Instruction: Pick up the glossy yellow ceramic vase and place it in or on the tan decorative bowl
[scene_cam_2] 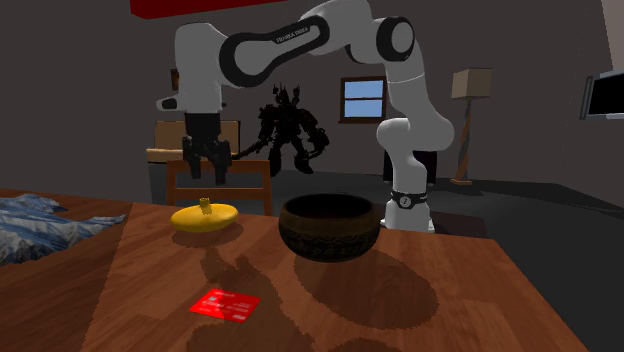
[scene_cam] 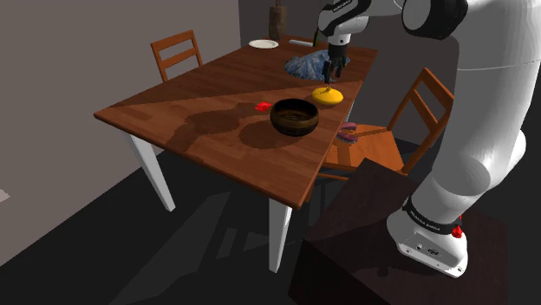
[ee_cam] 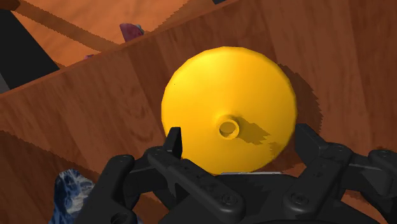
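- In the second exterior view, your jaws hang open and empty, left of centre.
- The yellow vase sits on the table straight below them, untouched.

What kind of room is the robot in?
Probably a dining room in a house: there is a wooden table with white legs, wooden chairs beside it, and a white plate at its far end.
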